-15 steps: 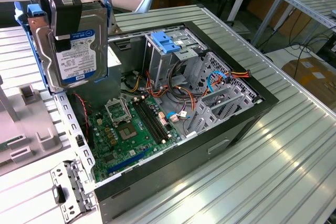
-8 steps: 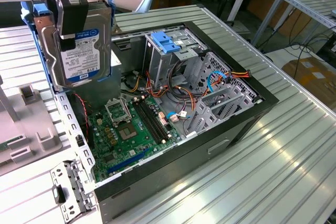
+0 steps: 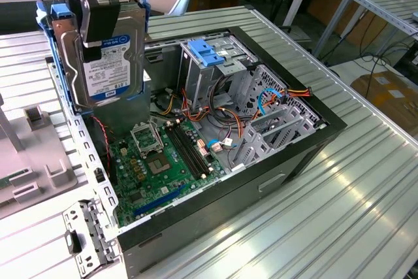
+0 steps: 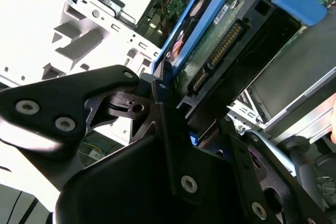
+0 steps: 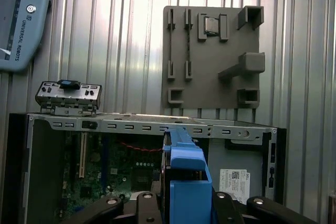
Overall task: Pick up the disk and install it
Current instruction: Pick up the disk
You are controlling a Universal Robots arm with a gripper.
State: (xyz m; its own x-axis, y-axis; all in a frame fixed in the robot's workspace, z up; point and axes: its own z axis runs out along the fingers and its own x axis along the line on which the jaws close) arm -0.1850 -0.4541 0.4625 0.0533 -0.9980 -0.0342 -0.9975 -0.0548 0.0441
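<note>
Jaws of the gripper [image 3: 98, 11] are clamped across the upper end of the disk [image 3: 108, 57], one black finger on its labelled face and the other behind it, so the drive hangs from them in the air.

Its long axis runs nearly upright, leaning a little, with the free end pointing down. It hovers over the side wall of the open computer case [image 3: 307, 142] on the exterior view's left, above the motherboard [image 3: 153, 161] and touching neither.

The drive cage [image 3: 202, 76], topped by a pale-blue clip [image 3: 210, 53], sits at the far end of the case. It is lower than the disk and well apart from it, towards the exterior view's right. I judge this to be the relation that matters, since the disk is upright and off to one side of that bay.

The disk is a flat silver-grey slab with a white and blue label on its metal face. Bright blue rails run down both long edges, and in the second wrist view its green circuit side and connector row show close to the fingers.

The case rests on the ribbed metal bench [image 3: 339, 213], and a grey fixture plate [image 5: 210, 56] lies beyond its edge.
</note>
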